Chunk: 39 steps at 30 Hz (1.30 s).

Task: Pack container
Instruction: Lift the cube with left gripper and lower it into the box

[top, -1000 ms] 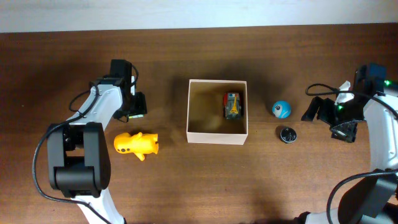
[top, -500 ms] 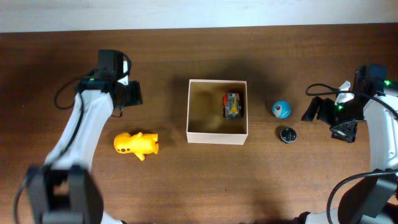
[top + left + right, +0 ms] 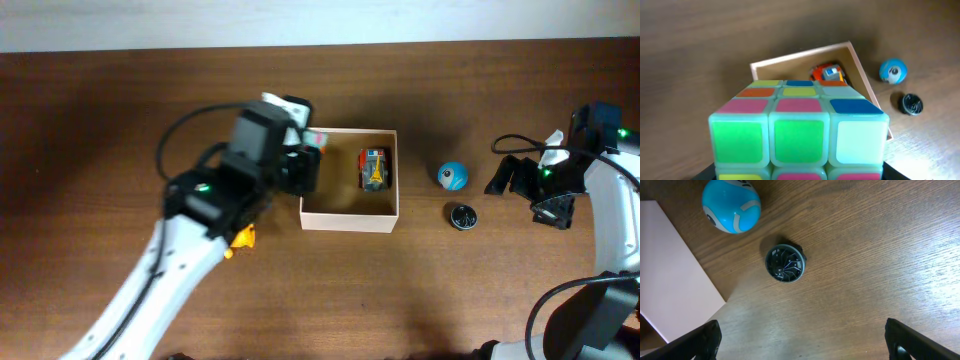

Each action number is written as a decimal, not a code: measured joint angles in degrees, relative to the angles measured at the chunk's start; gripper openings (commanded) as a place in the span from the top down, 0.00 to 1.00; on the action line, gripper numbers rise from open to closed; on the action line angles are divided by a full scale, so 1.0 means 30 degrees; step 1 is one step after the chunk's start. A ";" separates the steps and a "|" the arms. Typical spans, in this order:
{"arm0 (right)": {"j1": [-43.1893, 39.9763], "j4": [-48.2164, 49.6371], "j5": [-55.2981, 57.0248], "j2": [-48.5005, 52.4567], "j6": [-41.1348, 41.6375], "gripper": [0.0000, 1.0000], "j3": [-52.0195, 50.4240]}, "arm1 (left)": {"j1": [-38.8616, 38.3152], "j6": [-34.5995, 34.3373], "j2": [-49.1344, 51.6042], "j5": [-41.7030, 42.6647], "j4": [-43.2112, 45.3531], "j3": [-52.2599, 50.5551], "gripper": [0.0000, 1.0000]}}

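Note:
The container point(image 3: 350, 222) is a square white-walled box with a tan inside, at the table's middle; it also shows in the left wrist view point(image 3: 800, 52). A small orange and grey toy car point(image 3: 374, 168) lies in its right half. My left gripper point(image 3: 300, 165) is shut on a multicoloured puzzle cube point(image 3: 799, 130) and holds it raised over the container's left wall. The cube hides the fingers. My right gripper point(image 3: 802, 340) is open and empty, low over the table right of a dark round disc point(image 3: 785, 263).
A blue ball point(image 3: 452, 176) and the dark disc point(image 3: 462, 216) lie on the table right of the container. A yellow toy point(image 3: 241, 238) lies left of the container, mostly hidden under my left arm. The table's back edge runs along the top.
My left arm has swung from the table's left side up and right to the container's left wall, with the cube in its jaws. The right arm has not moved.

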 measured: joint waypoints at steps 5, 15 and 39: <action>0.0007 0.0000 0.0000 0.0000 0.0000 0.01 0.0000 | -0.1217 -0.0831 0.3614 -0.0488 0.2018 0.0007 0.53; 0.0000 0.0000 0.0000 0.0000 0.0000 0.01 0.0000 | -0.1311 -0.3381 0.8357 -0.0874 0.4626 0.0007 0.47; 0.0000 0.0000 0.0000 0.0000 0.0000 0.01 0.0000 | -0.1311 -0.3563 0.9690 -0.4051 0.4284 0.0415 0.21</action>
